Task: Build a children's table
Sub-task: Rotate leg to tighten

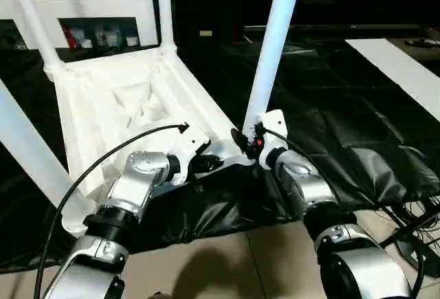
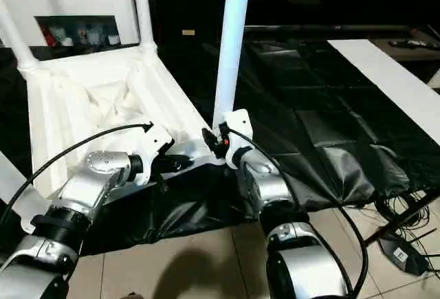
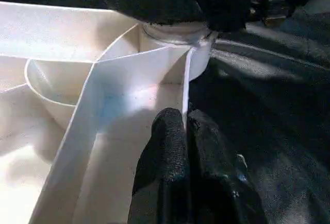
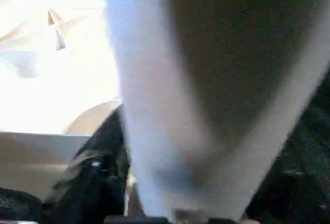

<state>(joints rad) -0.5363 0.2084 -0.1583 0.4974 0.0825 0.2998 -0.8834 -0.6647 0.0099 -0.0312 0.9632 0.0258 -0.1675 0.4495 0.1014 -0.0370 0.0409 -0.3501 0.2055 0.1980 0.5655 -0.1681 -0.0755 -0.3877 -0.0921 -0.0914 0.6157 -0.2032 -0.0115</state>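
the children's table (image 1: 130, 100) lies upside down on a black sheet over a raised work table, its ribbed white underside facing up and its round tube legs rising from the corner sockets. three legs stand away from the grippers: two at the far corners, one (image 1: 27, 148) at the near corner just beside the left forearm. the fourth leg (image 1: 273, 45) stands tilted in the near corner socket, directly above the right gripper (image 1: 242, 141).

beyond the table, well past both grippers, stands a white glass-doored cabinet (image 1: 103, 10) with small items on its shelf. a pale strip on the black sheet runs far off to the right gripper's outer side, and a tangle of dark cables (image 2: 405, 209) lies on the tiles beside the right forearm.

the left gripper (image 3: 184, 131) is clenched on a thin upright rib of the table rim, one black finger (image 3: 165, 152) on each side, just short of the socket. in the right wrist view the leg (image 4: 206, 90) blocks nearly everything, with a black finger (image 4: 98, 167) pressed beside its base; the right gripper sits against the leg's foot, but whether it is gripping cannot be told. black cables (image 1: 103, 168) loop over the left forearm.
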